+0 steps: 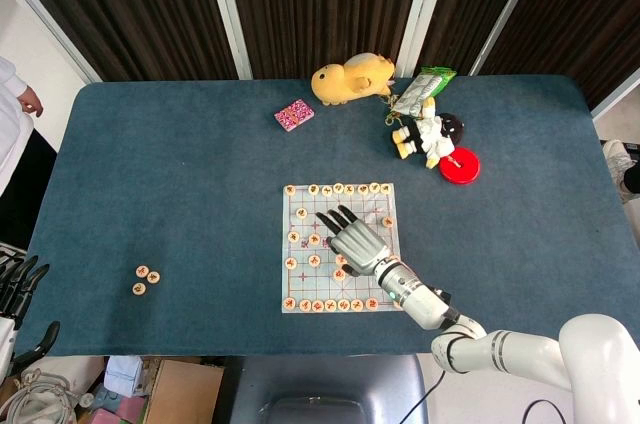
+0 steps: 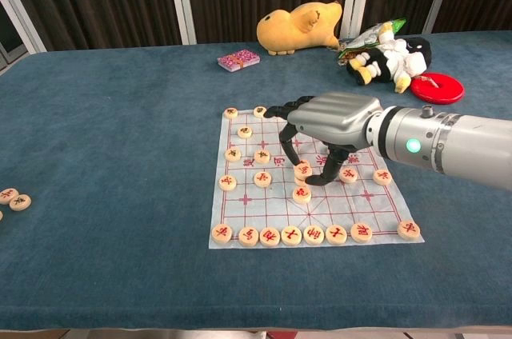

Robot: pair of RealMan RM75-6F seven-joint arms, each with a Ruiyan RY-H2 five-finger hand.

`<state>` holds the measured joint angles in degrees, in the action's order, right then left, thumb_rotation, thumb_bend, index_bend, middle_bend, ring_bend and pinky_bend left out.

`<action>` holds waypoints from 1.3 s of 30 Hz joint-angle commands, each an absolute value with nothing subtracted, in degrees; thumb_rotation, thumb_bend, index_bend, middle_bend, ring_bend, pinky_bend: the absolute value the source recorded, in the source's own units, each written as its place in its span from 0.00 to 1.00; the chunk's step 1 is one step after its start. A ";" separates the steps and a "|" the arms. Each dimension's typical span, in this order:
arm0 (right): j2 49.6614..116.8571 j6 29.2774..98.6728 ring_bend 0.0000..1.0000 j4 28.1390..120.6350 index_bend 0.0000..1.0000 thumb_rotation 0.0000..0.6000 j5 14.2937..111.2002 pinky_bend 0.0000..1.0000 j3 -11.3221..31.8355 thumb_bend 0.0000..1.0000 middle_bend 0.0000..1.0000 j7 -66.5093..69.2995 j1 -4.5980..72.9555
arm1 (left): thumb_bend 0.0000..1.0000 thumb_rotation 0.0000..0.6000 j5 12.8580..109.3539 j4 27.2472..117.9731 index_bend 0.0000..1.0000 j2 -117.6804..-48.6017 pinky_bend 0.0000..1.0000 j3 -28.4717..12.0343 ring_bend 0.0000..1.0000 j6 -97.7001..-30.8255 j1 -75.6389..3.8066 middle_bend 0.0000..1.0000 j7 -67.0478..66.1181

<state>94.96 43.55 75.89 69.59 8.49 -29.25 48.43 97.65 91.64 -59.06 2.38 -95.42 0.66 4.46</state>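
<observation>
My right hand (image 2: pixel 332 119) hovers palm-down over the pale paper chess board (image 2: pixel 240 227), fingers curled apart, its tips around a round wooden chess piece with red lettering (image 2: pixel 302 169) but, I judge, not yet clamped. A second such disc (image 2: pixel 301 193) lies just nearer me, so I'd pinch slowly and lift straight to spare it.

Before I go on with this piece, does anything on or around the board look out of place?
Yes: three chess pieces lie on the table's left side, far off the chess board. On the board, under the right hand, two pieces appear stacked or overlapping. The left hand sits off the table edge.
</observation>
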 commanded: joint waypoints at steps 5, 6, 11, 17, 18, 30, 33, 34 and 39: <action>94.86 43.46 0.00 75.98 0.59 1.00 67.91 0.00 8.17 0.44 0.09 -30.49 49.22 | 0.37 1.00 97.50 91.64 0.00 -58.99 0.01 2.26 0.00 -95.56 0.74 0.00 4.60; 94.66 43.48 0.00 76.33 0.58 1.00 67.45 0.00 8.07 0.44 0.09 -30.87 49.28 | 0.37 1.00 97.44 91.62 0.00 -58.96 0.01 2.23 0.00 -95.52 0.72 0.00 4.66; 93.87 43.74 0.00 77.56 0.55 1.00 66.83 0.00 7.45 0.44 0.09 -31.80 49.57 | 0.37 1.00 97.10 91.59 0.00 -58.86 0.01 2.13 0.00 -95.07 0.52 0.00 5.15; 92.80 44.53 0.00 79.10 0.51 1.00 66.64 0.00 7.01 0.44 0.09 -31.94 49.38 | 0.38 1.00 97.46 91.51 0.00 -58.90 0.01 2.11 0.00 -95.50 0.59 0.00 5.28; 92.23 45.17 0.00 79.96 0.50 1.00 66.77 0.00 6.91 0.44 0.09 -31.90 49.09 | 0.38 1.00 97.51 91.47 0.00 -58.90 0.01 2.12 0.00 -95.58 0.62 0.00 5.34; 71.85 78.04 0.00 105.18 0.00 1.00 80.18 0.00 -4.31 0.31 0.00 -28.18 26.55 | 0.37 1.00 98.40 90.95 0.00 -59.33 0.01 1.94 0.00 -97.42 1.23 0.00 4.73; 69.47 88.92 0.00 103.75 0.00 1.00 84.70 0.00 -8.72 0.27 0.00 -22.56 17.58 | 0.37 1.00 98.67 90.85 0.00 -59.93 0.01 1.82 0.00 -97.78 1.38 0.00 3.16; 69.50 91.40 0.00 102.84 0.00 1.00 84.73 0.00 -9.31 0.27 0.00 -21.68 15.27 | 0.38 1.00 98.71 90.92 0.00 -60.11 0.01 1.84 0.00 -97.69 1.38 0.00 2.67; 69.03 97.25 0.00 101.19 0.00 1.00 89.98 0.00 -8.94 0.27 0.00 -19.97 11.35 | 0.38 1.00 98.27 91.49 0.00 -60.95 0.01 1.72 0.00 -96.71 1.17 0.00 0.34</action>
